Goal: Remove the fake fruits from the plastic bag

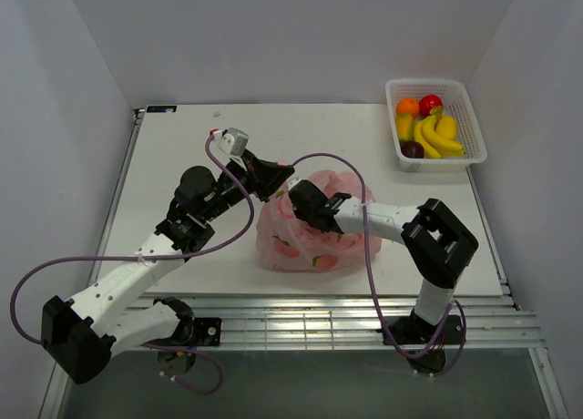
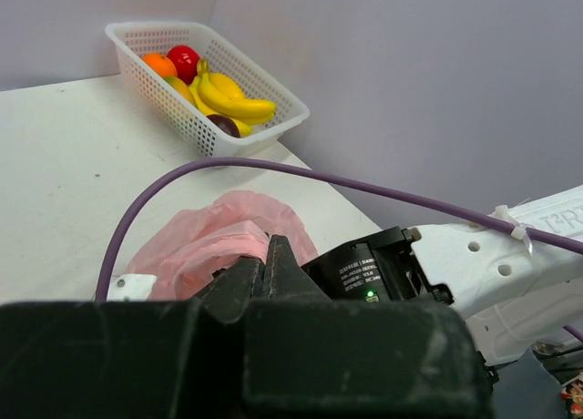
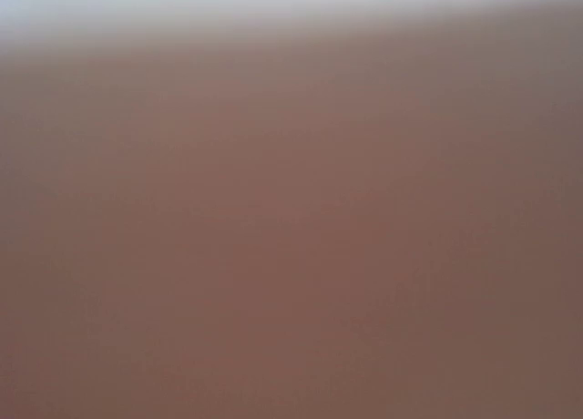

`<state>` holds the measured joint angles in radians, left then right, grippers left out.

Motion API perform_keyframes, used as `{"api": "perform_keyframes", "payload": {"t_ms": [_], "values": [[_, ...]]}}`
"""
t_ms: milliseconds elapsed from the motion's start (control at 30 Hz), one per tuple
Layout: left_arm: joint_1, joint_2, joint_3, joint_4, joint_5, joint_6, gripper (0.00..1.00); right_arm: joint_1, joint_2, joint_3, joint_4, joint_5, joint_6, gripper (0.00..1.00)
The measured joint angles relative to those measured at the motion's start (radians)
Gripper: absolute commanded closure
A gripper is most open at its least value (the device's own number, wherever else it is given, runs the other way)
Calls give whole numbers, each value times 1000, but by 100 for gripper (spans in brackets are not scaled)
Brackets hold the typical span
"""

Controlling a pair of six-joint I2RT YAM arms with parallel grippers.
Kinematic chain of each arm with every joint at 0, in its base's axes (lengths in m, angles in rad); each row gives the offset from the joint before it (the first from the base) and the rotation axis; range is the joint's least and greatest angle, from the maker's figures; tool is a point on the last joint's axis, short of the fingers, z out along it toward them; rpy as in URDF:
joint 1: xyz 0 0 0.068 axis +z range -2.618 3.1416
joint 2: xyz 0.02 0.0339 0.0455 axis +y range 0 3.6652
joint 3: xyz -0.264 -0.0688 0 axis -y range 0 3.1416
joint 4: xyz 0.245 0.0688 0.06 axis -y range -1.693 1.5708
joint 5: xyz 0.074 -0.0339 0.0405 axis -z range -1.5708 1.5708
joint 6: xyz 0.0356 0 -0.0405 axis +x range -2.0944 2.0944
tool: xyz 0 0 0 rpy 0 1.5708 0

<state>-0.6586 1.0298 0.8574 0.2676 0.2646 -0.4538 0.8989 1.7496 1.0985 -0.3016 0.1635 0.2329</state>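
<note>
Left gripper clamped on plastic bag rim; right gripper buried inside, state unreadable; blind grab could snag film

From above, the fingertips of the right hand are buried in the mouth of the pink plastic bag, so whether they hold anything cannot be told. The bag's crumpled film hides whatever lies inside it. The right wrist camera gives only a smooth pink-brown blur, paler along its top edge. In the left wrist view the left hand fills the bottom as a dark, out-of-focus mass covering most of the bag, and the right arm runs off the right edge
</note>
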Motion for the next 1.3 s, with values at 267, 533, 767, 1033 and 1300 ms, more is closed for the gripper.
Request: {"api": "perform_keyframes", "payload": {"t_ms": [267, 533, 767, 1033, 1300], "values": [[0, -14, -7, -4, -22, 0, 100, 6, 35, 31, -43, 53, -10, 38], [0, -42, -32, 0, -68, 0, 100, 4, -149, 39, -93, 24, -43, 56], [0, -43, -58, 2, -125, 0, 100, -80, -407, 108, -116, -110, -104, 57], [0, -40, -64, -2, -191, 0, 100, -365, -539, 187, -84, -322, -157, 58], [0, -37, -53, -31, -267, 14, 100, -461, -312, 327, 21, 82, -215, 57]]}}
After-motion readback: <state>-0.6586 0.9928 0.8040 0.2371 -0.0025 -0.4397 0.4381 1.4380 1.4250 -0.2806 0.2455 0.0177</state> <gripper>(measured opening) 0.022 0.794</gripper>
